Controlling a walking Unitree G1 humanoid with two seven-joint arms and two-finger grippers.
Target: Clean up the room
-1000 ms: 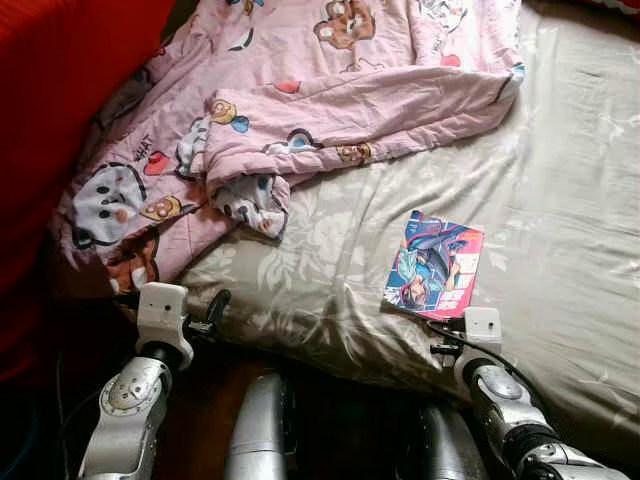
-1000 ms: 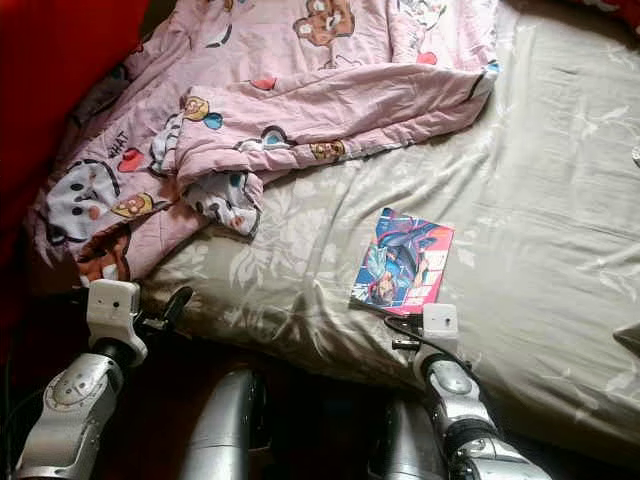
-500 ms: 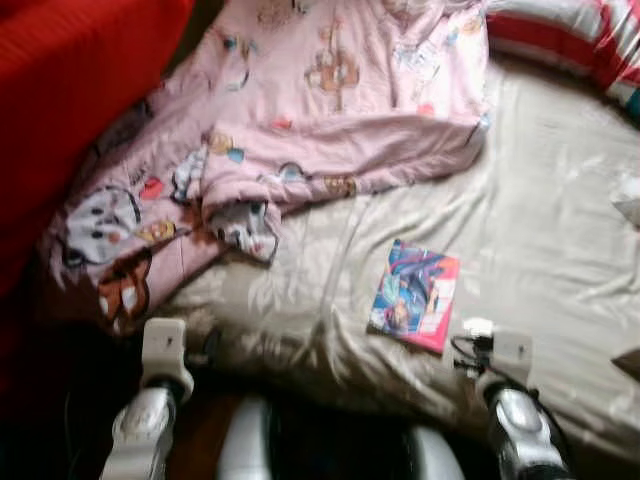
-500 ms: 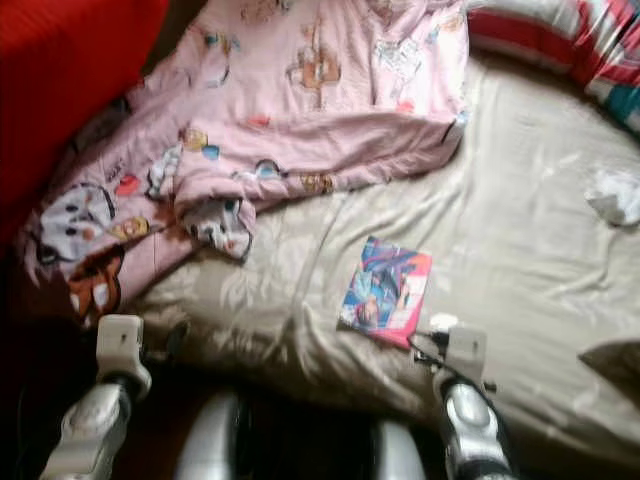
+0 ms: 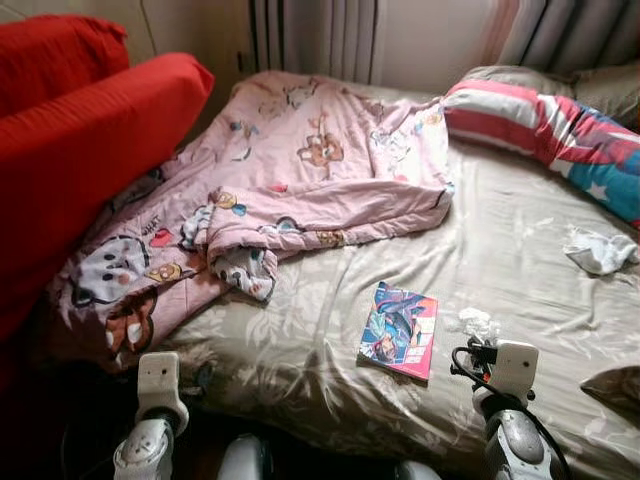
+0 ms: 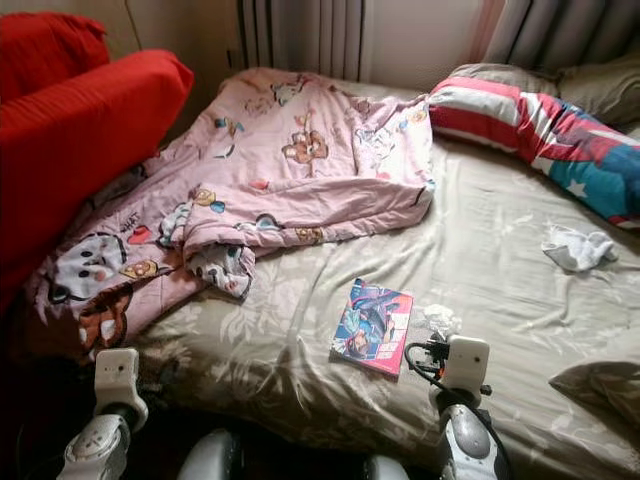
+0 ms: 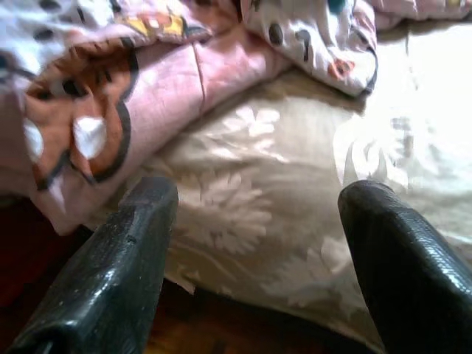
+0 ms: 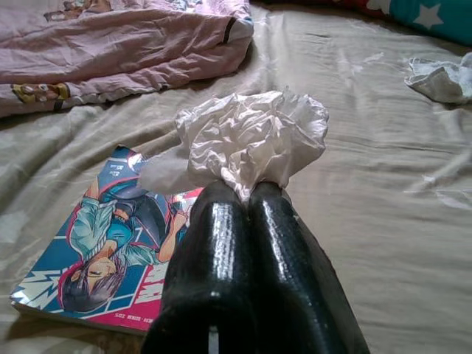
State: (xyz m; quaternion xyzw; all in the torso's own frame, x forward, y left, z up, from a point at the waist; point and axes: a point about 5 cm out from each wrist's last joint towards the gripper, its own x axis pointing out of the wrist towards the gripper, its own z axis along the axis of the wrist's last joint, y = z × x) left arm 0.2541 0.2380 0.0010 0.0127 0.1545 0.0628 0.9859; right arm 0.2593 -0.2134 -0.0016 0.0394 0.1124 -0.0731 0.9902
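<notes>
Tissue (image 8: 254,136): crumpled white wad, pinched at its lower edge by the right gripper (image 8: 247,195), well above the bed sheet and right beside the comic book.
Right gripper: fingers pressed together on the tissue, near the front edge of the bed (image 5: 520,260).
Comic book (image 5: 400,329): lying flat on the beige sheet, colourful cover up, just left of the tissue.
Second tissue (image 5: 600,251): another white crumpled bit further out on the right, near the striped pillow (image 5: 540,125).
Left gripper (image 7: 254,221): fingers spread wide, holding nothing, by the bed's front left corner near the pink blanket (image 5: 290,170).
Red sofa (image 5: 80,140): left of the bed.
</notes>
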